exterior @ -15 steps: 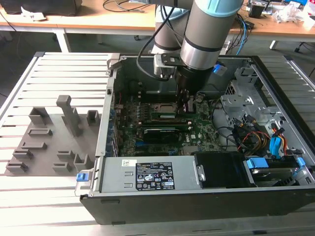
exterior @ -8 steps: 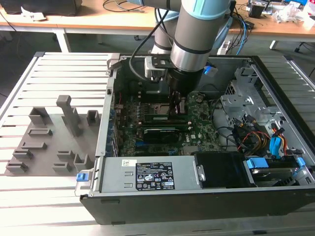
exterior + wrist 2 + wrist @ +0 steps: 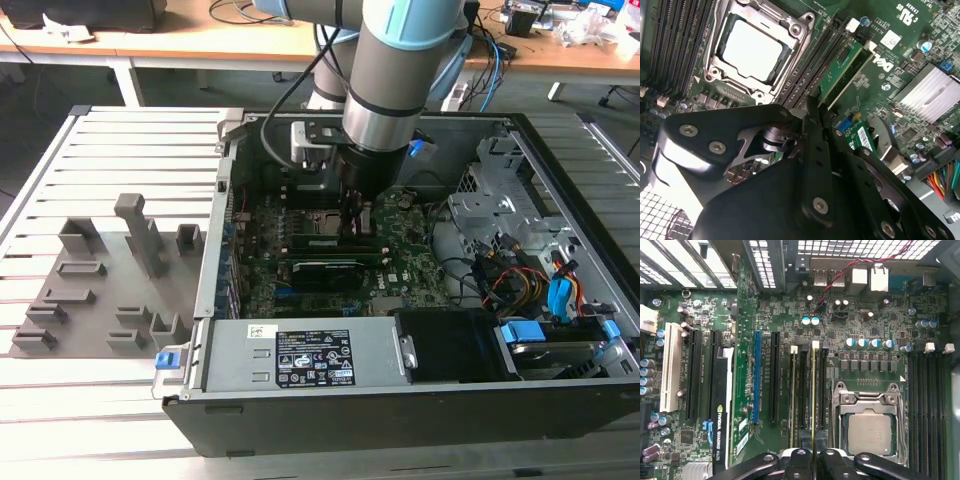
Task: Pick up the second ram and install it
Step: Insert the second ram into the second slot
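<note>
Green and thin, the second ram [image 3: 813, 390] is grasped edge-on in the gripper [image 3: 813, 454], its long axis running toward 12 o'clock along the memory slots [image 3: 805, 390], at 9 o'clock of the processor socket [image 3: 870, 425].

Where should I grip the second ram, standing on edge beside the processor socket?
Grip its top long edge near mid-length, pinching the two flat faces from straight above. The second ram stands on edge among close-packed slots beside the processor socket, so probably only its top is free.
</note>
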Robot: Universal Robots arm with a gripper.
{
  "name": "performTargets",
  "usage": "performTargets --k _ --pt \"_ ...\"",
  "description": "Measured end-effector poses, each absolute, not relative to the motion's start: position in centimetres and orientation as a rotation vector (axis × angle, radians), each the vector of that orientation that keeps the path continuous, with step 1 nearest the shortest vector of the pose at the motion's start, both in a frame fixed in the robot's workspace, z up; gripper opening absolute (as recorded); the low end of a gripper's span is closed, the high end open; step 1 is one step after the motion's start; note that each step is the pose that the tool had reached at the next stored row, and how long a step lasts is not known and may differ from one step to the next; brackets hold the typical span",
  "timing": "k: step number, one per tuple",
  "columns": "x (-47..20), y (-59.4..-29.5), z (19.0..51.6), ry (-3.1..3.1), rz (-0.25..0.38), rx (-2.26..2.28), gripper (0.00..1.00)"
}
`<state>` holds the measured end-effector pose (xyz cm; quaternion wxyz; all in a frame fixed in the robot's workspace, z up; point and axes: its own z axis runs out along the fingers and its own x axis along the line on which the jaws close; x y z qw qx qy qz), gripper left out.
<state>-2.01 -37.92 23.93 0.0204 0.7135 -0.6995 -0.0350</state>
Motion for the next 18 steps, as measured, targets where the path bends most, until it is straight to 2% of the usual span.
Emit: performTargets --k 18 --pt "-1.66 -37.69 22.99 -2.164 -0.108 2.216 0.13"
